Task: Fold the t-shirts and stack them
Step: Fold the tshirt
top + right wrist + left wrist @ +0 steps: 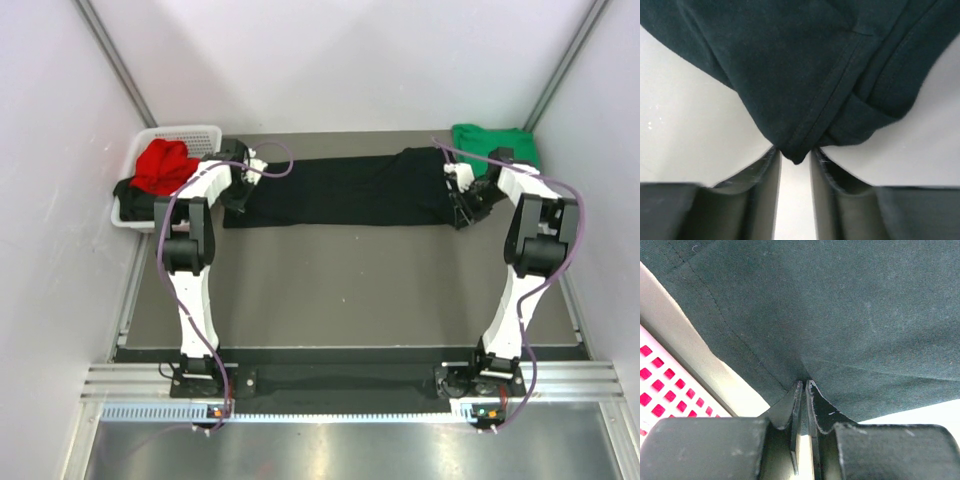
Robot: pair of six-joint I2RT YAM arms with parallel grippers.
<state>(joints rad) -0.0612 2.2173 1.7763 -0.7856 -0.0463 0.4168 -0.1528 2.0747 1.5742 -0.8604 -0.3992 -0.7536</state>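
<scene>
Item: black t-shirt [340, 190], stretched in a long band across the far side of the table [350, 290].
Left claw [805, 385]: clenched on a fold of its cloth.
Right claw [794, 156]: jaws part-way apart, a hem corner at the tips; whether they grip it cannot be told.
Risk: so shallow a hold probably slips on a pull, skewing the fold.
Nearby: green t-shirt [495, 145] behind the right claw; white basket [185, 132] with a red t-shirt [165, 165] beside the left claw, which may catch on it.

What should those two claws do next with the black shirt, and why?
Probably close the right gripper: its jaws stand apart with a folded corner of the black t-shirt just between the tips, while the left gripper pinches the other end. With both ends held, folding could begin.
</scene>
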